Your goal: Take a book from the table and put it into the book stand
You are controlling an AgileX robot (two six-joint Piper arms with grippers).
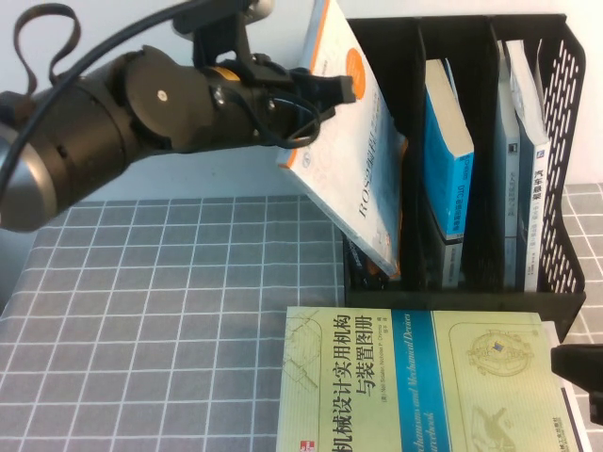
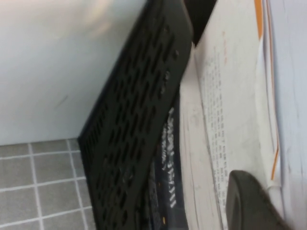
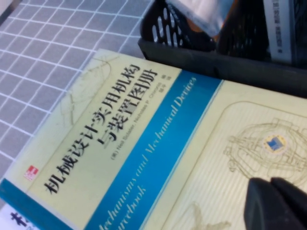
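The black mesh book stand (image 1: 556, 141) sits at the back of the grey checked tablecloth (image 1: 170, 301), against the pale wall. The left gripper (image 1: 332, 89) is up in the air just beside the stand's leftmost compartment, clamped on the upper edge of a white book with an orange patch (image 1: 344, 169). That book hangs tilted, its top leaning away from the stand and its lower corner already down inside the leftmost slot, still above the stand's base. From the left wrist view, one dark finger (image 2: 249, 201) presses flat on the book's white cover, with the stand's mesh side wall (image 2: 139, 124) right alongside.

The middle compartment holds a blue book (image 1: 448, 160) standing upright, and the far compartment holds two more upright volumes (image 1: 523, 160).

In front of the stand lies a large pale green book with a blue band (image 1: 415, 381), flat on the cloth. The right gripper (image 1: 579, 367) rests low over that book's corner nearest the stand's right end; its dark fingers (image 3: 276, 203) sit close together, holding nothing.
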